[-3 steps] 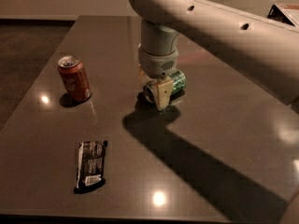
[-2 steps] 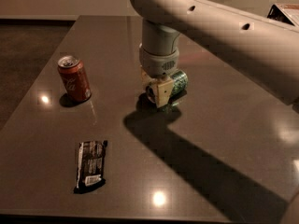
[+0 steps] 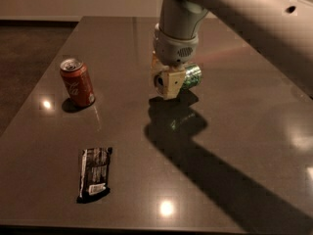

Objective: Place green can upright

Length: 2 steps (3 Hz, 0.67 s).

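Observation:
The green can lies on its side between the fingers of my gripper, near the middle of the dark table. The gripper comes straight down from the large white arm and is shut on the can. One beige finger crosses the can's near side, and the can's silver end faces left. The can seems to hang slightly above the table, with its shadow just below and in front. It is still horizontal.
A red cola can stands upright at the left of the table. A black snack bar wrapper lies flat near the front left. The table's front edge runs along the bottom of the view and its left edge slants past the red can.
The gripper and the green can have risen a little off the table. The can's shadow now shows apart from it. The red can and the wrapper have not moved.

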Available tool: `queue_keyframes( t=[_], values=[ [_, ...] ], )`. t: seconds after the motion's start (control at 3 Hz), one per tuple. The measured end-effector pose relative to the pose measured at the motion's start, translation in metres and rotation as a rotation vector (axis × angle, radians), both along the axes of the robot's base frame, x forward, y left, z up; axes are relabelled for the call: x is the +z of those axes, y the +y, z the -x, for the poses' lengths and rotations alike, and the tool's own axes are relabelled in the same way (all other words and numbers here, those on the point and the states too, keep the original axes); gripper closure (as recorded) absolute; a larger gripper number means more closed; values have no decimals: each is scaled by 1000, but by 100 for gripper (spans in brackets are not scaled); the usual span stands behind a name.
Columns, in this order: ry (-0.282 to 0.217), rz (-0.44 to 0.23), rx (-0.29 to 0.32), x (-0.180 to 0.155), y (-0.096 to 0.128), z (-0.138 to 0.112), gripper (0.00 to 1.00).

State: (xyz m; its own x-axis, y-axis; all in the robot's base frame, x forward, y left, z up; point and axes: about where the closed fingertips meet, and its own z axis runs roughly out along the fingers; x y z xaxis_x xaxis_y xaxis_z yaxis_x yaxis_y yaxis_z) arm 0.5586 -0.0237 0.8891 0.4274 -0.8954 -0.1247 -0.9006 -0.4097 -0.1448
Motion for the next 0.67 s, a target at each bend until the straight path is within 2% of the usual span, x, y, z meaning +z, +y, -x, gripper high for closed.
queue_keyframes(
  t=[0.33, 0.67],
  values=[
    [38, -152, -63, 29, 4, -1, 100],
    [102, -320, -117, 52, 10, 1, 100]
  ],
)
